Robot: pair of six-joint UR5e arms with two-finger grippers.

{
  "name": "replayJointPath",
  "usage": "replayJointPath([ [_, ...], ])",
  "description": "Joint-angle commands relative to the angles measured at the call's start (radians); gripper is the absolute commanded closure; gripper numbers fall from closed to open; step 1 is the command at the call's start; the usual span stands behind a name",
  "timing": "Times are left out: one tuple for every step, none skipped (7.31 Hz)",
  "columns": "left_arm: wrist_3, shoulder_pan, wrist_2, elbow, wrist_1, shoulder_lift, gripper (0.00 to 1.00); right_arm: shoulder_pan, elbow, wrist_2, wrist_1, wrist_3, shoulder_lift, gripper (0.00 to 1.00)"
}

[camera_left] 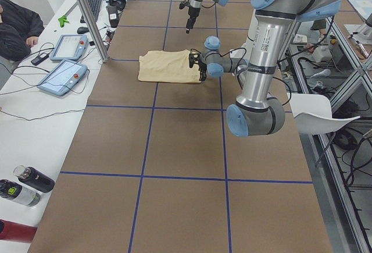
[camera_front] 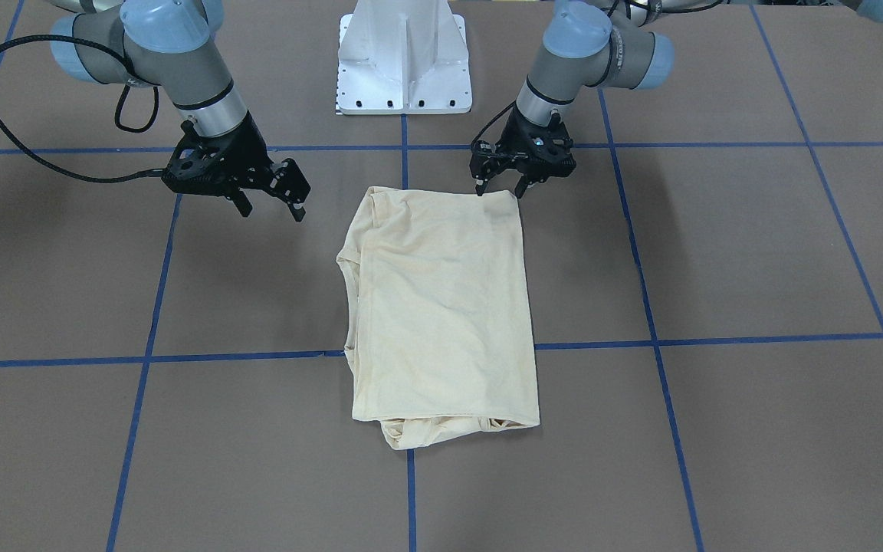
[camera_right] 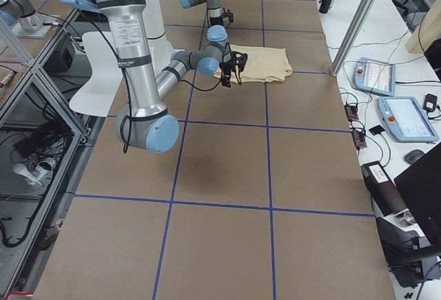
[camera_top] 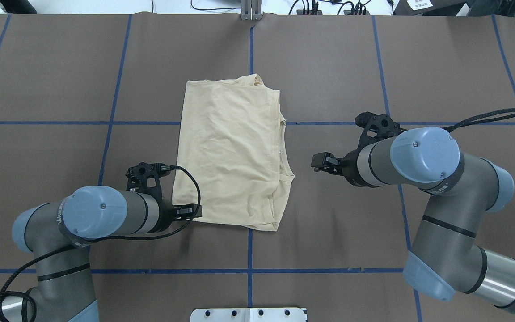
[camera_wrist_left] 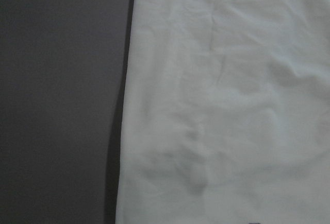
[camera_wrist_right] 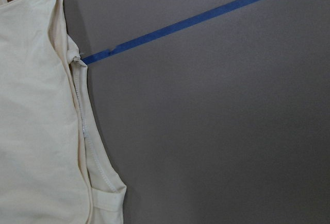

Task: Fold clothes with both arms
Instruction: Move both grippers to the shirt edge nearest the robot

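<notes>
We see the pale cream, thin-fabric long-sleeved T-shirt (camera_front: pixel 441 307) lying flat at the middle of the brown paper-covered worktop (camera_front: pixel 717 253), brought in to a tall rectangle. No sleeve hangs free, the print is out of sight, and a bunched edge pokes out at the lower end in the front-facing view. We judge the side folds done; a last fold end to end, and perhaps some tidying of that bunched edge, seems left.

The black two-finger left tool (camera_front: pixel 500 190), upper centre-right of that view, hangs at the shirt's top corner with its fingers apart, clamped on nothing. The black right tool (camera_front: pixel 271 208), upper left, is also spread and stands clear of the cloth.

Blue tape lines (camera_front: pixel 717 338) grid the worktop, and a white metal pedestal (camera_front: pixel 405 57) sits at top centre. In the left side view, a grey control tablet (camera_left: pixel 63 77) and a dark bottle (camera_left: pixel 34 178) lie on a white bench (camera_left: pixel 35 131) along the left edge.
</notes>
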Motion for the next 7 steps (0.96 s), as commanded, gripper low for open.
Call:
replayJointPath([
  [-0.001,0.001,0.001,0.022,0.000,-0.001,0.22,-0.005,-0.002,-0.001,0.001,0.001,0.002,0.00],
  [-0.001,0.001,0.001,0.022,0.000,-0.001,0.22,-0.007,-0.002,-0.001,-0.001,0.000,0.002,0.00],
  [-0.001,0.001,0.001,0.024,0.000,-0.002,0.22,-0.008,-0.003,-0.001,-0.001,0.001,0.002,0.00],
  [-0.001,0.001,0.001,0.027,0.000,-0.005,0.23,-0.010,-0.002,-0.001,-0.001,0.001,0.004,0.00],
  [-0.001,0.001,0.001,0.028,0.000,-0.005,0.40,-0.011,-0.002,-0.002,0.001,0.001,0.004,0.00],
  [0.000,0.001,0.001,0.033,0.000,-0.005,0.43,-0.011,-0.002,-0.002,0.001,0.001,0.004,0.00],
  [0.002,0.001,0.001,0.034,0.000,-0.005,0.43,-0.011,-0.002,-0.002,0.001,0.001,0.004,0.00],
])
